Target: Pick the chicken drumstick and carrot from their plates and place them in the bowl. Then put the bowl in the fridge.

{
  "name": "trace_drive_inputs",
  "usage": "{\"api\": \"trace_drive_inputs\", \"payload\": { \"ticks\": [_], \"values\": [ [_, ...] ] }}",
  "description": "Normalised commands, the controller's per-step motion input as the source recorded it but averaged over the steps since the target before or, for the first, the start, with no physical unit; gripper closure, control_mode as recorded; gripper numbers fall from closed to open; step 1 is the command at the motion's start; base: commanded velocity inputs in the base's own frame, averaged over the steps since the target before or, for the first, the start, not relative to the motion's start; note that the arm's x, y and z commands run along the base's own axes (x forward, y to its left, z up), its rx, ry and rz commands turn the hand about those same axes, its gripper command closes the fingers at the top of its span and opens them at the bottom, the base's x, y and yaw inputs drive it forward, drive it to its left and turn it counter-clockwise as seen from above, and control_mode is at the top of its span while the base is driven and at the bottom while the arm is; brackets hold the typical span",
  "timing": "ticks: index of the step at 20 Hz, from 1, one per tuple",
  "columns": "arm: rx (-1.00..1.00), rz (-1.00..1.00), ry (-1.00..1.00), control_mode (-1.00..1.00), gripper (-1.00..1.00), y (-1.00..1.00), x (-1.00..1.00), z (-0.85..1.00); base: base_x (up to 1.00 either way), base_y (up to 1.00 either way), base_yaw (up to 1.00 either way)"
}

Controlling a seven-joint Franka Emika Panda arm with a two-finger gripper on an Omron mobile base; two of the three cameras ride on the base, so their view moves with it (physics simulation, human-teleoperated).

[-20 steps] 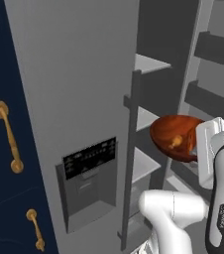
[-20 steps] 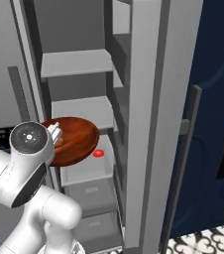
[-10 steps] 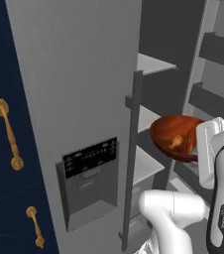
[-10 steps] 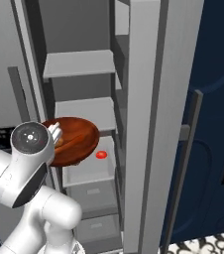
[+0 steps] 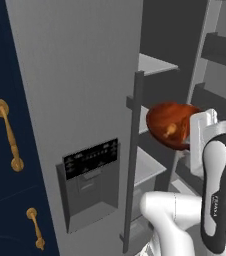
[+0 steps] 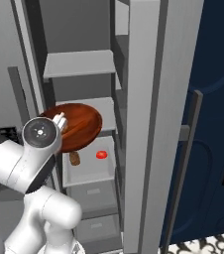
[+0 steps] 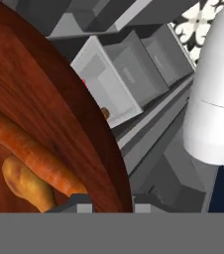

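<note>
A brown wooden bowl (image 5: 167, 122) hangs in front of the open fridge (image 6: 79, 64), level with its middle shelf. My gripper (image 7: 111, 206) is shut on the bowl's rim, one fingertip on each side of the wall. In the hand view the bowl (image 7: 49, 114) holds an orange carrot (image 7: 29, 151) and, beside it, the tan chicken drumstick (image 7: 25, 186). From the right base view the bowl (image 6: 82, 126) shows just past my arm's round joint, above the fridge's lowest shelf. The plates are out of view.
The grey fridge door with its dispenser panel (image 5: 90, 162) stands to the left, beside the bowl. The right door (image 6: 143, 124) juts out close by. The lowest shelf holds a small red item (image 6: 101, 155) and a brown one (image 6: 75, 158). Dark blue cabinets flank both sides.
The bowl, still in my grip, has risen slightly and come nearer the fridge shelves. Both base views have shifted a little.
</note>
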Motion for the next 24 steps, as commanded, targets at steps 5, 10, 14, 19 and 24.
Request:
{"api": "trace_drive_inputs", "payload": {
  "ticks": [5,10,14,19,24],
  "values": [
    [-0.01,0.0,0.0,-1.0,1.0,0.03,0.96,-0.06,0.0,0.0,0.0],
    [-0.01,0.0,0.0,-1.0,1.0,0.01,0.97,-0.26,0.0,0.0,0.0],
    [-0.02,0.0,0.0,-1.0,1.0,0.0,0.92,-0.21,0.0,0.0,0.0],
    [-0.01,0.0,0.0,-1.0,1.0,-0.01,0.6,-0.22,0.0,0.0,0.0],
    [0.0,0.0,0.0,-1.0,1.0,-0.09,0.65,-0.4,0.0,0.0,0.0]
  ]
}}
